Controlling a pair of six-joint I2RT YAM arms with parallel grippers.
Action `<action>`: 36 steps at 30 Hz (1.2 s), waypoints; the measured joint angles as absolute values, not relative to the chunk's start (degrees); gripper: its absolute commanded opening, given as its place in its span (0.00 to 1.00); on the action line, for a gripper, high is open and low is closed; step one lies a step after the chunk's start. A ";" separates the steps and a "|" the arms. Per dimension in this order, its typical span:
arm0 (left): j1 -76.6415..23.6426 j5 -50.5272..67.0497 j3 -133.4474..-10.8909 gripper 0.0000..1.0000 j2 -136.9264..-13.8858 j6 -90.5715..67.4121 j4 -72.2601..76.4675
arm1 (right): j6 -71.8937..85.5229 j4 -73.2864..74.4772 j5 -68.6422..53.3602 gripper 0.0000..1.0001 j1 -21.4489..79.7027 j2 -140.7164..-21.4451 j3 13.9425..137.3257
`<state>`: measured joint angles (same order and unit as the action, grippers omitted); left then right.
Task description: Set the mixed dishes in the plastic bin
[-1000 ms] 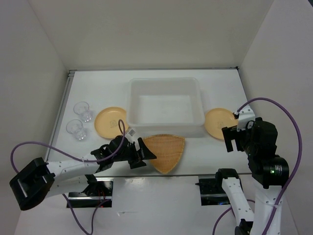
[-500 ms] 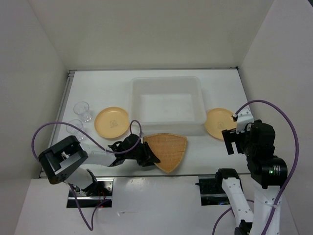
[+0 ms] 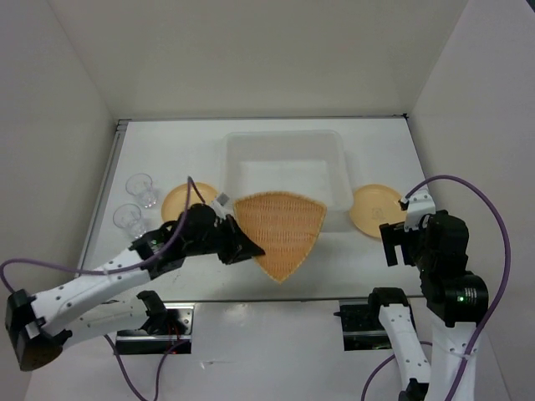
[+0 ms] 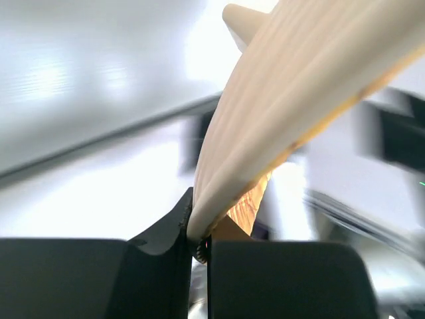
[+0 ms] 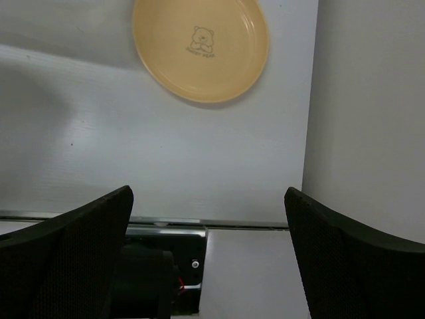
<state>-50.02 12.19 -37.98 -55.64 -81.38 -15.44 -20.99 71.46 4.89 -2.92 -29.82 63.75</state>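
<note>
My left gripper [image 3: 244,249] is shut on the near-left rim of the tan woven plate [image 3: 280,231], which hangs lifted and tilted in front of the plastic bin [image 3: 284,142]. In the left wrist view the plate's pale underside [image 4: 292,86] rises out of my left gripper [image 4: 198,239]. One yellow plate [image 3: 177,200] lies left of the bin, partly hidden by my left arm. The other yellow plate [image 3: 374,209] lies right of the bin, and its bear print shows in the right wrist view [image 5: 200,48]. Two clear glass cups [image 3: 140,189] [image 3: 127,219] stand at the far left. My right gripper [image 5: 209,226] hangs open, near that plate.
White walls close in the table on the left, the back and the right [image 5: 372,113]. A metal strip [image 5: 219,220] runs along the table's near edge, with the arm bases below it.
My left gripper has shut on the tan plate's rim and lifted it off the table, up and toward the bin. The right arm has barely moved.
</note>
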 measured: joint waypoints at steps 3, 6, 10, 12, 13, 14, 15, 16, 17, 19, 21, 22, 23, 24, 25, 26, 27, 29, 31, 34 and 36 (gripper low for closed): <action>-50.00 10.96 -48.73 0.00 -50.63 -81.58 -18.90 | -20.08 70.89 4.38 0.99 -3.53 -28.86 63.18; -48.88 9.69 -55.72 0.00 -49.69 -82.78 -17.32 | -18.83 68.73 4.64 0.99 -3.66 -28.62 62.76; -43.77 8.14 -64.29 0.00 -59.86 -83.05 -15.40 | -17.10 63.07 8.05 0.97 -3.70 -28.58 61.89; -42.06 6.83 -70.32 0.00 -70.00 -82.83 -14.15 | -16.47 59.96 9.43 0.97 -3.49 -28.56 61.32; -41.41 6.11 -74.83 0.00 -76.51 -82.65 -14.57 | -16.21 59.00 9.91 0.97 -3.31 -28.53 61.04; -40.95 5.50 -79.29 0.00 -83.09 -82.54 -14.55 | -15.97 58.22 10.28 0.97 -3.20 -28.32 60.77; -40.45 5.08 -83.61 0.00 -89.58 -82.43 -14.63 | -15.84 57.58 10.50 0.97 -3.11 -28.08 60.51; -40.07 4.73 -87.68 0.00 -94.76 -82.30 -15.59 | -15.75 57.36 10.83 0.97 -3.07 -27.77 60.51; -39.83 4.51 -91.98 0.00 -100.12 -82.15 -16.73 | -15.64 56.69 11.22 0.97 -2.98 -27.35 60.51; -39.31 3.92 -97.03 0.00 -107.50 -82.15 -17.61 | -15.64 54.65 12.03 0.97 -2.55 -26.35 60.51; -38.92 2.81 -98.56 0.00 -111.37 -82.65 -18.98 | -15.64 50.46 13.02 0.97 -2.28 -24.97 59.92; -38.83 1.98 -98.70 0.00 -112.27 -82.72 -19.99 | -15.66 47.92 13.21 0.97 -2.13 -23.97 59.11; -38.76 1.06 -98.72 0.00 -112.77 -82.81 -21.32 | -15.68 45.39 13.21 0.97 -1.93 -22.68 57.98; -38.72 0.23 -98.78 0.00 -113.03 -82.89 -22.83 | -15.70 42.22 12.67 0.97 -1.63 -20.78 56.10; -38.68 -0.36 -98.89 0.00 -113.12 -82.96 -23.64 | -15.79 39.99 11.92 0.97 -1.41 -18.83 54.24; -38.63 -0.86 -99.22 0.00 -113.19 -83.11 -24.38 | -16.05 38.26 10.68 0.97 -1.34 -16.80 52.38; -38.61 -1.26 -99.42 0.00 -113.25 -83.46 -24.53 | -16.19 36.86 9.39 0.97 -1.30 -14.94 50.81; -38.30 -1.72 -99.42 0.00 -113.25 -84.62 -23.99 | -16.45 34.52 7.11 0.97 -1.26 -11.88 48.03; -38.17 -1.93 -99.22 0.00 -113.38 -85.93 -23.46 | -16.60 32.18 5.76 0.97 -1.26 -9.93 45.71; -38.00 -2.28 -98.28 0.00 -113.69 -87.46 -22.65 | -16.78 30.30 5.15 0.97 -1.26 -8.32 42.94; -38.00 -2.33 -96.42 0.00 -113.82 -88.86 -21.47 | -16.95 29.63 5.15 0.97 -1.26 -7.62 41.76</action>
<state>-38.00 -2.33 -96.42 -113.82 -88.86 -21.47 -16.95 29.63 5.15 -1.26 -7.62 41.76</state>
